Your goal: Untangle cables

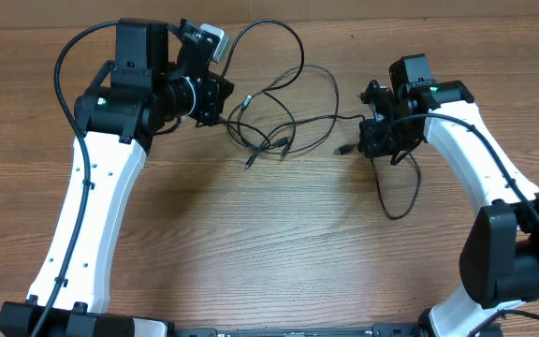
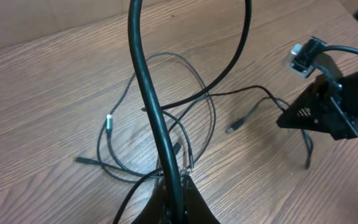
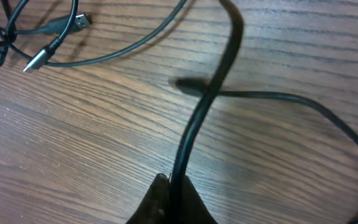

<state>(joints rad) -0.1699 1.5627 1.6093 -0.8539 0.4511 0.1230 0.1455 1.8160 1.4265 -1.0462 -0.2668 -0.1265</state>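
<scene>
Wood-grain table (image 1: 279,262) is seen w/ thin black cables (image 1: 284,142) tangled at centre, btwn the two grippers. Left gripper (image 1: 219,101) is clamped shut on one strand, which is looped up & over the tangle. Right gripper (image 1: 372,136) is likewise pinched closed on a strand. Plug ends (image 3: 35,60) are laid loose on the wood.

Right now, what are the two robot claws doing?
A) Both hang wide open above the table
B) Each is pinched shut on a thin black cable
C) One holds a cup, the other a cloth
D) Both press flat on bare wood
B: in the wrist views the left gripper is shut on a black cable that rises from between its fingertips, and the right gripper is likewise shut on a second cable.
</scene>
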